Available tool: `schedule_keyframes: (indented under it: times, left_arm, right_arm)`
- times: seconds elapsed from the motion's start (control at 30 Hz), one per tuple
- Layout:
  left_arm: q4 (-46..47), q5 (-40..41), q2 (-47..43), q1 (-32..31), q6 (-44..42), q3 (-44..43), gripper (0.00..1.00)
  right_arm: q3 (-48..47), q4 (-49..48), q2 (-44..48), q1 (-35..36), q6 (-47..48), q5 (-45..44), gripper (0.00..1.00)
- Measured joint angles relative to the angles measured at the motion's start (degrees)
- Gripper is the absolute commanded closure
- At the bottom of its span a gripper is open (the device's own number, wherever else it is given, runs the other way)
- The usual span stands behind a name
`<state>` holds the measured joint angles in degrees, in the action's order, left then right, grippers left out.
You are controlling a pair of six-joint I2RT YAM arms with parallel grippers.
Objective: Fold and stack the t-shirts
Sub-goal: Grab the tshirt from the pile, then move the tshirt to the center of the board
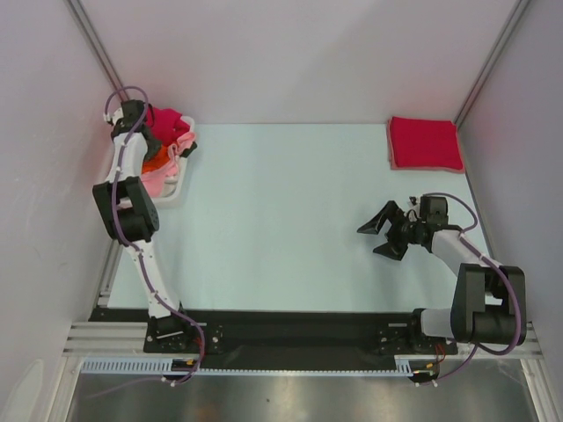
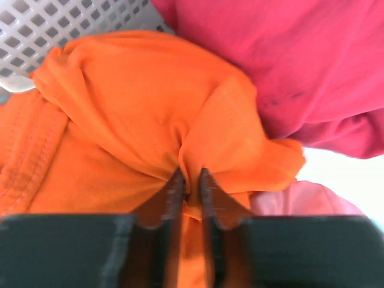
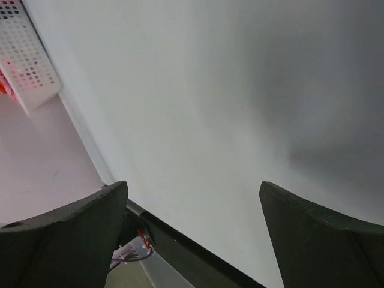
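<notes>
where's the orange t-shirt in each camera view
Top external: the orange t-shirt is at the far left, inside the white basket.
Left wrist: it fills the centre, with a fold pinched in the left gripper.
Right wrist: not clearly in it; there is only a sliver of colour at the left edge.
Shared landmark: the white basket, also upper left in the left wrist and right wrist views.

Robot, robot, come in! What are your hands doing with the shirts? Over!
Left jaws pinched on orange t-shirt in the basket. Right jaws wide open, empty, over table. Folded t-shirt far right corner. Crimson t-shirt bunched against orange one.
</notes>
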<state>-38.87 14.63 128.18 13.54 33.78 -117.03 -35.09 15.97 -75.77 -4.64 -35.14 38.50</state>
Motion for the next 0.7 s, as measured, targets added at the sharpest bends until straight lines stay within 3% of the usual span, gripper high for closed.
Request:
schedule_keyframes:
  times: [0.1,0.4,0.7]
  left_arm:
    - [-0.8,0.0,0.0,0.0,-0.2,-1.7,1.00]
    - [-2.1,0.3,-6.8,-0.3,-0.4,-2.5,1.00]
    - [1.6,0.8,-27.3,-4.2,-1.3,0.7,1.00]
  right_arm:
    - [-0.6,0.0,-0.5,0.0,0.0,0.2,0.00]
    - [-3.7,0.0,-4.1,0.0,1.2,3.4,0.00]
    - [-4.4,0.8,-4.2,1.6,2.8,5.6,0.00]
